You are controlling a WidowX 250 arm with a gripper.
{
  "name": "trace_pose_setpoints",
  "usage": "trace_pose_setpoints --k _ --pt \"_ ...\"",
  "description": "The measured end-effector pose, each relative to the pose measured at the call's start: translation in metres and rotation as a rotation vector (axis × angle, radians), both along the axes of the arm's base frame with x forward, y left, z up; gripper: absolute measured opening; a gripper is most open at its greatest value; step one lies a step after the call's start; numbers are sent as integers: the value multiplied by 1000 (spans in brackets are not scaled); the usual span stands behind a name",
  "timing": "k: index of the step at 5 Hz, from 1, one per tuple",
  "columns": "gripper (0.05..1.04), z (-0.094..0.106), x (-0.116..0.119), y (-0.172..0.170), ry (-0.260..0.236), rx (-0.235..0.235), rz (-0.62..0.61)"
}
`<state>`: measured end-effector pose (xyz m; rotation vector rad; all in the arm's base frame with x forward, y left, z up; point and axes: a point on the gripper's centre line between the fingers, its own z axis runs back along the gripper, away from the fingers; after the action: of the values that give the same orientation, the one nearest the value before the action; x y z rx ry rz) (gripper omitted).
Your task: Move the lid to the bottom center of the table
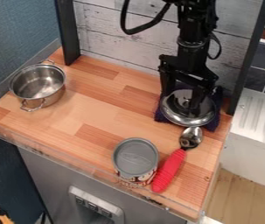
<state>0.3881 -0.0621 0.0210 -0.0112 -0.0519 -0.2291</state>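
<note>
So the lid [174, 114] is sitting on a dark cloth [212, 124] around 2 o'clock on the table [93, 116], gripper [182, 103] right at it with fingers spread wide, metal pot [39, 85] over at 10 o'clock.

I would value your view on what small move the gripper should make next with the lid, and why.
I would close the gripper gently on the knob: its fingers appear spread around it, and the lid lies on the dark cloth, away from the table's bottom center, so it likely needs gripping before moving.
</note>
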Motion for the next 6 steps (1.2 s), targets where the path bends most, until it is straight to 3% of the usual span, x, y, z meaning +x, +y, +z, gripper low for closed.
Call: trace_pose_setpoints --k 2,3,4,5,6 --pt "366 1 0 -8 -7 -2 -22" --pt "283 1 -1 -8 -3 0 -29" --pt "283 18 -10 1 -23 -4 -22" --pt "283 45 -27 32 -79 -12 67" --pt "283 34 -52 65 -35 -18 147"
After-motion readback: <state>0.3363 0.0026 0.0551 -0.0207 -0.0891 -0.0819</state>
